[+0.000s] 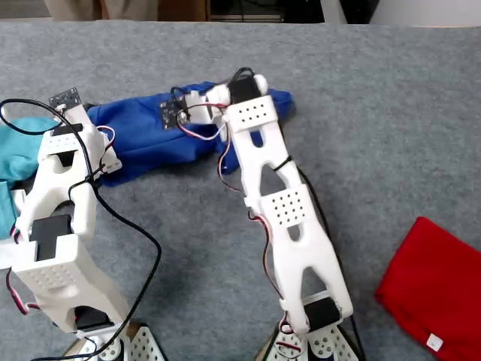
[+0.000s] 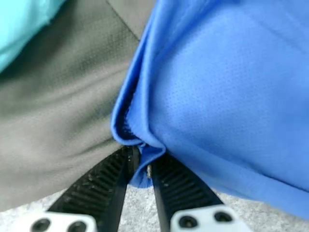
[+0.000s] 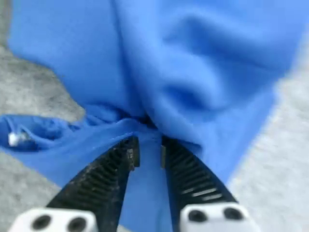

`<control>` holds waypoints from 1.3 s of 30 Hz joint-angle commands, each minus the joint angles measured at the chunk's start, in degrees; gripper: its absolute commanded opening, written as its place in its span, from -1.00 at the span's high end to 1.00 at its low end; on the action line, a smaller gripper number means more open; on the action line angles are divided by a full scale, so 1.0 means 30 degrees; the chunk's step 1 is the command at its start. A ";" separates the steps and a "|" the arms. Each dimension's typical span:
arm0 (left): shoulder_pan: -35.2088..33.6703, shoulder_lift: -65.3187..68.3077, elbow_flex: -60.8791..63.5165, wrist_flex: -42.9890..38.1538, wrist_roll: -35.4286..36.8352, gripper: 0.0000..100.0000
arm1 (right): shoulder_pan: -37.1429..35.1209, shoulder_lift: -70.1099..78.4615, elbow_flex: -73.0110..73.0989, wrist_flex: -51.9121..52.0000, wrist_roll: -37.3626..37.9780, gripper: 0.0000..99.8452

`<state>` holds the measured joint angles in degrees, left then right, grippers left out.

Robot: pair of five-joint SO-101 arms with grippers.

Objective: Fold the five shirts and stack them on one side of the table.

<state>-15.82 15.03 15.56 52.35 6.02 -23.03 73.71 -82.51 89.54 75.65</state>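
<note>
Firmly, left pincer (image 2: 144, 156) clamps blue shirt edge; right pincer (image 3: 148, 146) is part open over the shirt (image 1: 150, 134).

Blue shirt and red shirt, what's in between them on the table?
In the high view, the right arm crosses between the blue shirt and the red shirt; the rest is bare grey table.
</note>
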 commanded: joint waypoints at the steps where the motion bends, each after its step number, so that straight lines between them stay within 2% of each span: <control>1: -0.0176 -0.0923 -0.0059 -0.0322 0.0176 0.94 | -0.0190 0.0542 -0.0161 -0.0293 -0.0117 0.82; 3: -0.0176 -0.0923 -0.0059 -0.0352 0.0176 0.94 | -0.0132 0.0982 -0.0542 -0.0176 -0.0147 0.85; 6: -0.0176 -0.0923 -0.0059 -0.0352 0.0176 0.94 | 0.0220 0.1128 -0.1216 0.0293 -0.0176 0.99; 13: -0.0176 -0.0923 -0.0059 -0.0410 0.0176 0.94 | 0.0952 0.1187 -0.4352 0.4278 -0.0205 0.99; 24: -0.0176 -0.0923 -0.0059 -0.0410 0.0176 0.94 | 0.3209 -0.2799 -0.2037 0.4308 -0.3253 0.99; 30: -0.0176 -0.0923 -0.0059 -0.0410 0.0176 0.94 | 0.4117 -0.6696 0.3473 0.4308 -0.3897 0.99; 36: -0.0176 -0.0923 -0.0059 -0.0440 0.0176 0.94 | 0.4410 -1.2264 1.3436 0.4132 -0.3458 0.99; 39: -0.0176 -0.0923 -0.0059 -0.0440 0.0176 0.94 | 0.4733 -1.4930 1.8623 0.2374 -0.2989 0.99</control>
<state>-15.82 15.03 15.56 52.35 6.02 -10.73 39.87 -41.19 100.62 65.63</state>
